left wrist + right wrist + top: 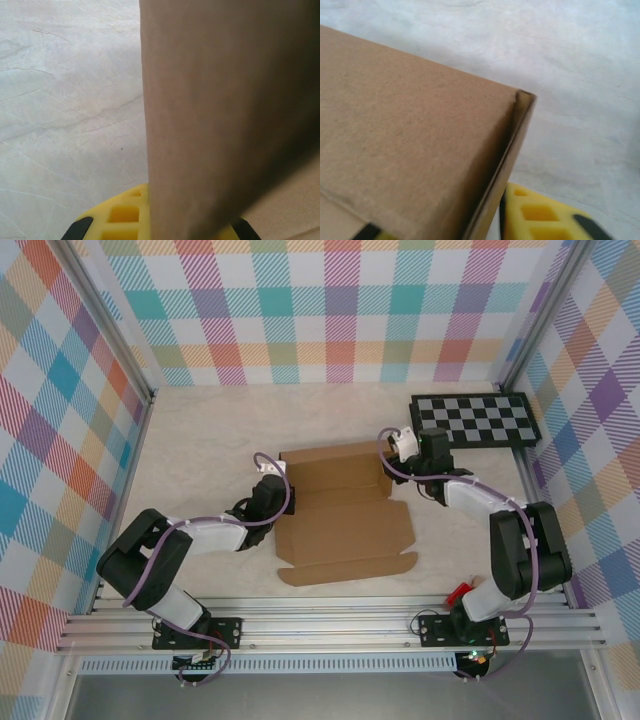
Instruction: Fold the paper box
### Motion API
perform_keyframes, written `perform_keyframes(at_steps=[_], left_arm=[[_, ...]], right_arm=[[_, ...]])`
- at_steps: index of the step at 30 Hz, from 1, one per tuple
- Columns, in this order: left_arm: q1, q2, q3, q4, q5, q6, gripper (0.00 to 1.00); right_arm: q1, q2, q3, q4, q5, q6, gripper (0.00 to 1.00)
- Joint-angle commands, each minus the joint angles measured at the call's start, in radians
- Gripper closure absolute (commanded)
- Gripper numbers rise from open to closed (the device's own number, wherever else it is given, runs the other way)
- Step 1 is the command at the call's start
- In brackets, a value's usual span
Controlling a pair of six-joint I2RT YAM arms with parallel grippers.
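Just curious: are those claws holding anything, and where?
Left gripper is at the left wall of the paper box, right gripper at its far right corner; whether either actually grips cannot be told.

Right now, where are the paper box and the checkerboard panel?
paper box (345,535): top external view, centre of its flat near panel.
checkerboard panel (475,421): top external view, middle of its checkered face.

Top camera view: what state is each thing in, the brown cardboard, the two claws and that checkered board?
paper box: partly folded, far part folded up, near panel and flaps lying flat.
left gripper: at the box's left edge, open or shut cannot be told.
right gripper: at the box's far right corner, open or shut cannot be told.
checkerboard panel: lying flat at the far right.
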Motion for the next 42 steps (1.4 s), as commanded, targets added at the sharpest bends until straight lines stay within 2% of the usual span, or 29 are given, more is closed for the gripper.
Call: perform_keyframes(at_steps=[1, 3, 4, 9, 11, 16, 19, 20, 23, 24, 27, 30, 32, 39, 42], left_arm=[[-0.023, -0.019, -0.014, -0.050, 0.082, 0.012, 1.00], [-0.024, -0.023, 0.005, -0.088, 0.067, -0.005, 1.00], [-0.025, -0.024, 0.014, -0.105, 0.053, -0.014, 1.00], [-0.032, -0.027, 0.016, -0.123, -0.006, -0.064, 1.00], [-0.035, -0.020, 0.017, -0.123, -0.018, -0.081, 1.00], [-0.037, -0.005, 0.030, -0.131, -0.033, -0.091, 1.00], [-0.037, -0.014, 0.034, -0.159, -0.057, -0.098, 1.00], [-0.037, -0.017, 0.037, -0.169, -0.060, -0.100, 1.00], [-0.037, -0.025, 0.049, -0.202, -0.066, -0.105, 1.00], [-0.037, -0.028, 0.052, -0.210, -0.067, -0.106, 1.00], [-0.037, -0.030, 0.065, -0.234, -0.078, -0.106, 1.00], [-0.037, -0.032, 0.063, -0.238, -0.089, -0.104, 1.00], [-0.037, -0.027, 0.061, -0.238, -0.094, -0.101, 1.00], [-0.034, -0.010, 0.069, -0.256, -0.121, -0.098, 1.00], [-0.031, -0.001, 0.069, -0.259, -0.126, -0.100, 1.00]], right_arm=[[0.076, 0.018, 0.017, 0.031, 0.114, 0.003, 0.89], [0.108, 0.019, 0.013, 0.033, 0.222, 0.010, 0.98], [0.122, 0.024, 0.012, 0.035, 0.288, 0.013, 1.00], [0.209, 0.076, 0.081, -0.077, 0.606, 0.083, 1.00], [0.247, 0.092, 0.105, -0.114, 0.632, 0.090, 1.00], [0.235, 0.054, 0.077, -0.125, 0.497, 0.291, 0.96], [0.240, 0.079, 0.102, -0.210, 0.597, 0.326, 1.00], [0.241, 0.101, 0.124, -0.262, 0.664, 0.366, 1.00], [0.268, 0.140, 0.168, -0.322, 0.741, 0.379, 1.00], [0.274, 0.148, 0.177, -0.330, 0.744, 0.384, 1.00], [0.275, 0.140, 0.157, -0.296, 0.637, 0.411, 0.92], [0.269, 0.120, 0.114, -0.239, 0.517, 0.424, 0.76], [0.259, 0.119, 0.100, -0.228, 0.438, 0.428, 0.71], [0.211, 0.062, 0.016, -0.185, 0.324, 0.448, 0.71], [0.203, 0.060, 0.026, -0.233, 0.271, 0.417, 0.68]])
